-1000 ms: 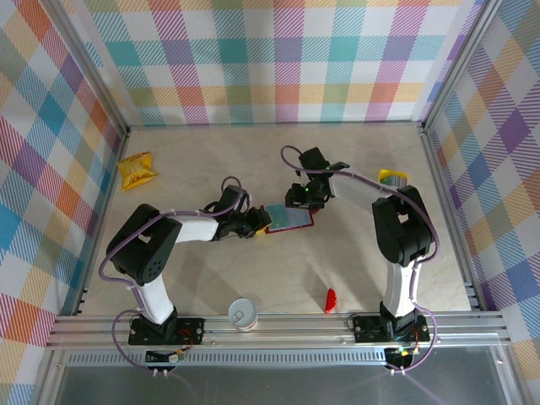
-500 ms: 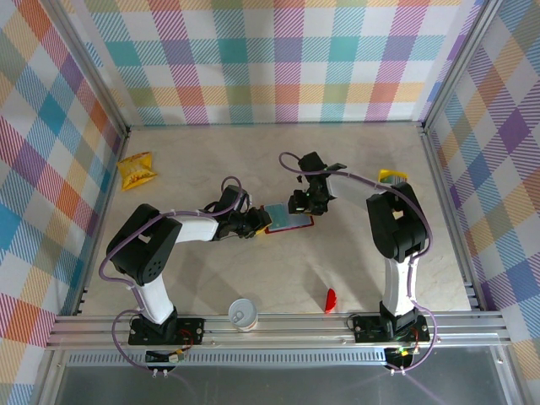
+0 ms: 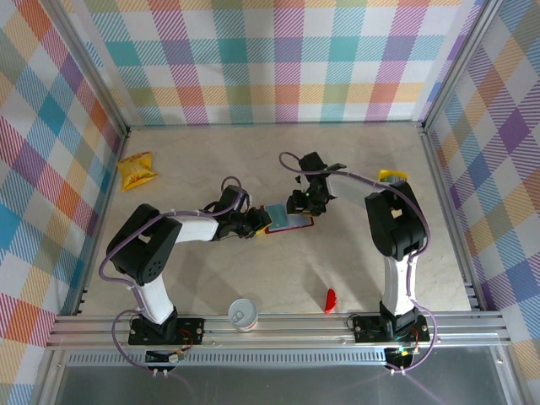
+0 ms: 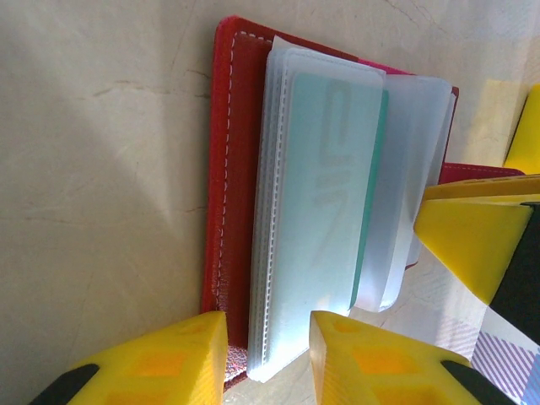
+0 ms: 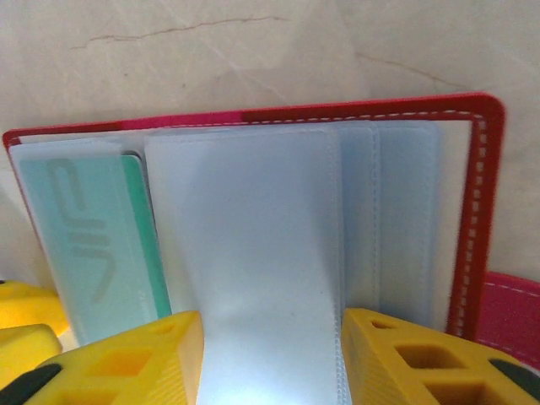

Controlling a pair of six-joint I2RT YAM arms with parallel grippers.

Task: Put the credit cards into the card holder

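The dark-red card holder (image 3: 287, 221) lies open on the table between both arms, its clear sleeves (image 5: 253, 253) fanned out. One teal card (image 4: 329, 169) sits inside a sleeve, also seen in the right wrist view (image 5: 84, 236). My left gripper (image 3: 258, 224) is at the holder's left end, open (image 4: 268, 325), with a corner of the sleeve stack and the red cover (image 4: 232, 169) between its fingers. My right gripper (image 3: 301, 205) hangs over the far side, open (image 5: 272, 325), astride a loose sleeve that bows up. A yellow stack of credit cards (image 3: 393, 177) lies by the right arm.
A crinkled yellow snack packet (image 3: 137, 170) lies at the far left. A small red curved piece (image 3: 330, 299) and a white cup (image 3: 243, 314) sit near the front rail. The metal frame rail (image 3: 439, 211) runs along the table's front edge.
My right gripper has shifted slightly left and down over the open holder. The left arm and the holder have stayed put.
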